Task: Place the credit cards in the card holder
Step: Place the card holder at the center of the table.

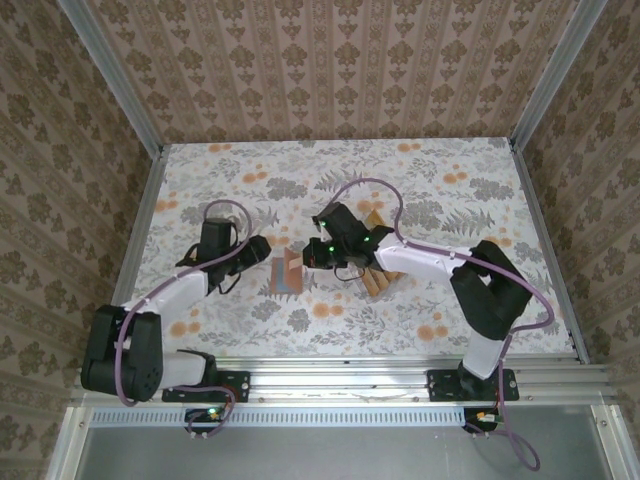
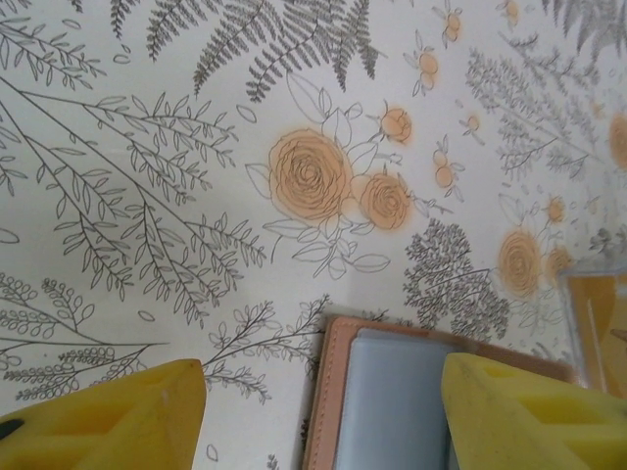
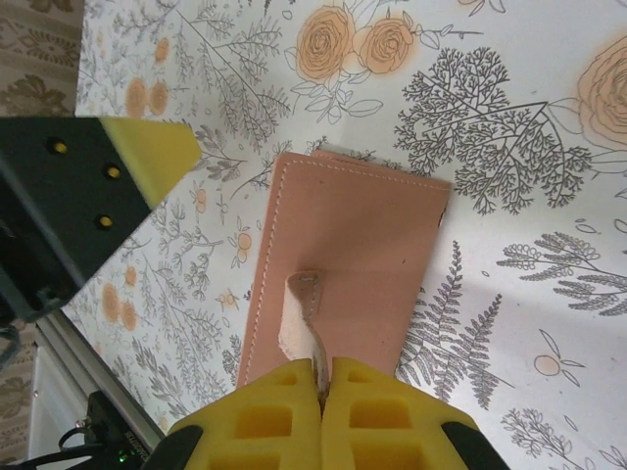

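Right claw (image 3: 320,367) grips the card holder (image 3: 362,225); left claw (image 2: 323,392) stands open.

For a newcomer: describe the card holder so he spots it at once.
Look at the middle of the flowered table. The card holder lies there, its strap pinched by the right gripper. Unlike the thin orange cards beside it, it is a salmon leather fold with grey lining.
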